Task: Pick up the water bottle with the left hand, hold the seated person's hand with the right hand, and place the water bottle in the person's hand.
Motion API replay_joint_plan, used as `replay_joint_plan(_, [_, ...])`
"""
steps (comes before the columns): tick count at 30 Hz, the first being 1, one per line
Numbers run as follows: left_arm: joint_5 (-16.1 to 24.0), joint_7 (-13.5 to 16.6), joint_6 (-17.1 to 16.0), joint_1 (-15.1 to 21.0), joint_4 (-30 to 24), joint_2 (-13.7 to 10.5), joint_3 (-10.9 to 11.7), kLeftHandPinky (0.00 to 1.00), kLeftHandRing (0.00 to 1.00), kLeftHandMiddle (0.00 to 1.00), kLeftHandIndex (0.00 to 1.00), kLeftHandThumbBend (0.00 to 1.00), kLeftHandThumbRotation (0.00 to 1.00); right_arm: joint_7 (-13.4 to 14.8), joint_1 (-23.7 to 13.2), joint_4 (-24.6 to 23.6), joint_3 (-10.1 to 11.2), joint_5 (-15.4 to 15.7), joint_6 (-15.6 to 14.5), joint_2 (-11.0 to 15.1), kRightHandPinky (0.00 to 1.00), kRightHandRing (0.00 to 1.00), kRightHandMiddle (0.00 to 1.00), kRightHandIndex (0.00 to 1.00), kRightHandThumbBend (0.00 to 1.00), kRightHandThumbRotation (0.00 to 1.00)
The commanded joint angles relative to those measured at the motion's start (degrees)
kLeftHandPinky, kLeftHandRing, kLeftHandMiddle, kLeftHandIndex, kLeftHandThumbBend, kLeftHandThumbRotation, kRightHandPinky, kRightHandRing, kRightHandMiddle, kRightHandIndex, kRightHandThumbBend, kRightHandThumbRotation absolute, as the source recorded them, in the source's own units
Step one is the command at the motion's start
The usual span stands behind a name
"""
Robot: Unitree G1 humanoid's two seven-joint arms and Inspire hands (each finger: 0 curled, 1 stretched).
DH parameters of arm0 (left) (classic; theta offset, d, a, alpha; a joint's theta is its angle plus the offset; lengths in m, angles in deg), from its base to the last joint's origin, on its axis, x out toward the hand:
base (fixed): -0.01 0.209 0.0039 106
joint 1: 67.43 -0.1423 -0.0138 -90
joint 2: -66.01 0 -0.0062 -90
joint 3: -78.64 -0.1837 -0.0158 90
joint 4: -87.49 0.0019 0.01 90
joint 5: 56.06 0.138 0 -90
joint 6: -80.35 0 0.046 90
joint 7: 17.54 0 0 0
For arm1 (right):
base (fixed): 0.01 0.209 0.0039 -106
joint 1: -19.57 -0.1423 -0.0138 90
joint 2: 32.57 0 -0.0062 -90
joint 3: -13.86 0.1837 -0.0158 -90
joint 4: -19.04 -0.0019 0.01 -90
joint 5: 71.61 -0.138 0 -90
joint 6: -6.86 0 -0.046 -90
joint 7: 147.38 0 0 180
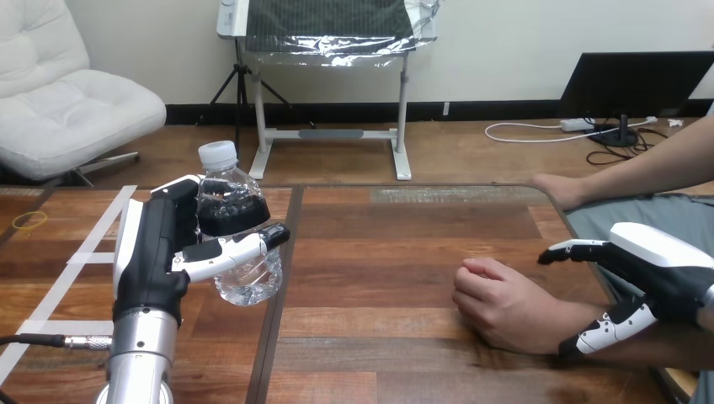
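Observation:
A clear water bottle [244,252] with a white cap is nearly upright at the table's left, and my left hand [156,252] is shut on it, fingers behind and thumb across its front. Whether its base touches the wood I cannot tell. The person's hand [497,303] rests on the table at the right as a loose fist, with the forearm running off to the lower right. My right hand [652,265] hovers over that wrist, open. Its fingers [577,250] reach out on the far side, apart from the arm, and its thumb [602,332] lies by the near side of the wrist.
Another bare limb of the person shows beyond the table's far right corner. White tape lines [84,244] and a yellow rubber band [32,220] lie on the left part of the table. A dark seam [282,286] splits the tabletop beside the bottle.

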Motion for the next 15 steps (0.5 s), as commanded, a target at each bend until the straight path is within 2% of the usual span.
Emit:
replay_joint_plan(1, [-0.1, 0.2, -1.2, 2.6, -3.9, -0.1, 0.7, 0.26, 0.34, 0.39, 0.42, 0.63, 0.0, 0.5, -3.2, 2.5, -1.7, 1.5, -2.7, 0.2, 0.88, 0.87, 0.86, 0.83, 1.0, 0.27])
replay_joint_plan(15, [-0.6, -0.2, -2.0, 2.6, -3.6, -0.2, 0.9, 0.26, 0.33, 0.39, 0.42, 0.63, 0.0, 3.6, -5.5, 6.5, -5.2, 4.7, -4.9, -1.3, 0.8, 0.83, 0.84, 0.81, 1.0, 0.27])
